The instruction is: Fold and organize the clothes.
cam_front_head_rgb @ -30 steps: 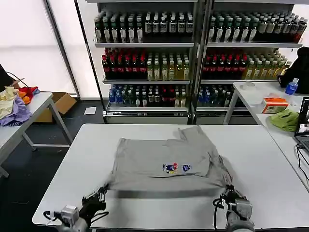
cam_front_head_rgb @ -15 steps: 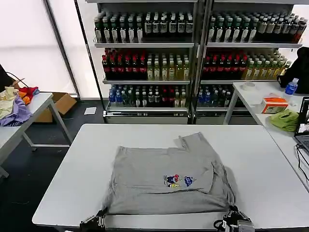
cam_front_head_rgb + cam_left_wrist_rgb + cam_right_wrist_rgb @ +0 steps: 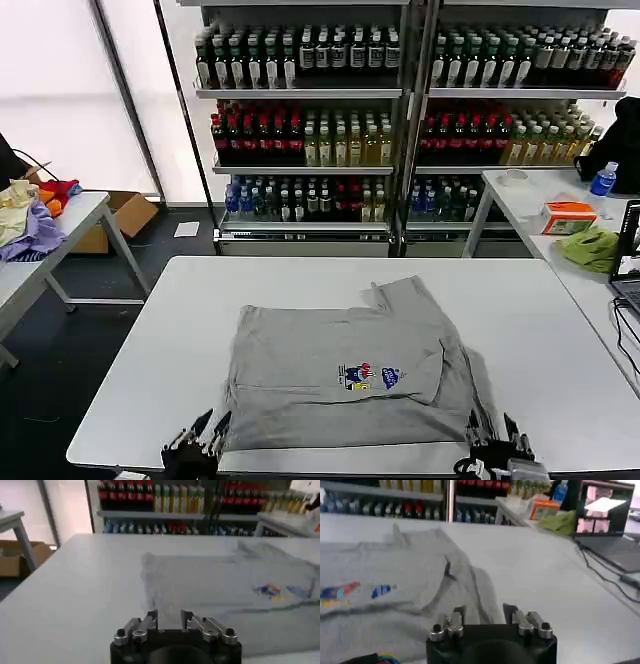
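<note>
Folding at an early stage, judging by the shirt (image 3: pixel 345 375): lay mostly flat mid-table (image 3: pixel 150 350), print (image 3: pixel 367 377) up, one sleeve bunched and lapped over on the right side.

Left gripper (image 3: pixel 203 437) sat at the near table edge, just off the shirt's near-left corner; fingers parted a modest gap, empty. Left wrist view confirmed: gripper (image 3: pixel 169 625) open, nothing between, hem just ahead.

Right gripper (image 3: pixel 497 436) sat at the near edge just off the near-right corner, beside the bunched sleeve; fingers apart, empty. Right wrist view: gripper (image 3: pixel 485 616) open over grey cloth folds (image 3: pixel 465 587).

Advice for the step:
- Pinch both far corners level, one layer only on the left.
- On the right, catch hem rather than the loose sleeve, or flatten sleeve first.
- Lift together and carry evenly to keep the fold line straight.
- Watch for cloth dragging off the near edge.
</note>
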`<state>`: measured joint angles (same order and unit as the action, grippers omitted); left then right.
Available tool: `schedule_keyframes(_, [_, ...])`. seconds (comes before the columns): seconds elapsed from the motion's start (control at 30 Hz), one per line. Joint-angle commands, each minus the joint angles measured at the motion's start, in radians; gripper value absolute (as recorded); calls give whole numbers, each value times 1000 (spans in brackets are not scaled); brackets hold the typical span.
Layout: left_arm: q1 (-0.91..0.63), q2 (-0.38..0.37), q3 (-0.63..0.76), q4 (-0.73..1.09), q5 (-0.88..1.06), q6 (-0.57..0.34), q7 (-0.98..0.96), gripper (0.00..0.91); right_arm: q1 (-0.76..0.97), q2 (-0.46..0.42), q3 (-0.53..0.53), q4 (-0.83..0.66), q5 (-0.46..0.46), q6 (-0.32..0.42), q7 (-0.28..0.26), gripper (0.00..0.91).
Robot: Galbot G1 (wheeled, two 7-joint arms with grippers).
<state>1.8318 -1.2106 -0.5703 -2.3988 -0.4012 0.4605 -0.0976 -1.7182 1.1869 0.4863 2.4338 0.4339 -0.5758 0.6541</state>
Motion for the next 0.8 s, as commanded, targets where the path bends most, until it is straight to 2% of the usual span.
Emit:
schedule_keyframes(0.03, [-235,63,-124,-15,-186,16,47,907,299,0,138,-99,71,29,-122,907])
schedule_keyframes(0.2, [-400,154,-80,151,-201,1,142,907,550,-77,101,-307,144,31,-253,907])
schedule_keyframes(0.3, [-541,204,-2,280,-229,1,152,907,663,-140,50,-442,167,15,-404,907])
schedule_keyframes(0.37, [-619,230,50,365,-236,7,157,907,751,-185,-6,-522,157,13,-465,907])
schedule_keyframes(0.43, [-703,241,103,450,-235,10,156,907,851,-201,-77,-606,153,0,-461,907])
schedule_keyframes(0.57, [-871,208,196,627,-242,10,142,907,998,-165,-194,-783,150,-2,-408,907])
schedule_keyframes(0.8, [-1026,138,309,859,-227,12,139,907,1162,-79,-316,-1037,114,16,-412,907])
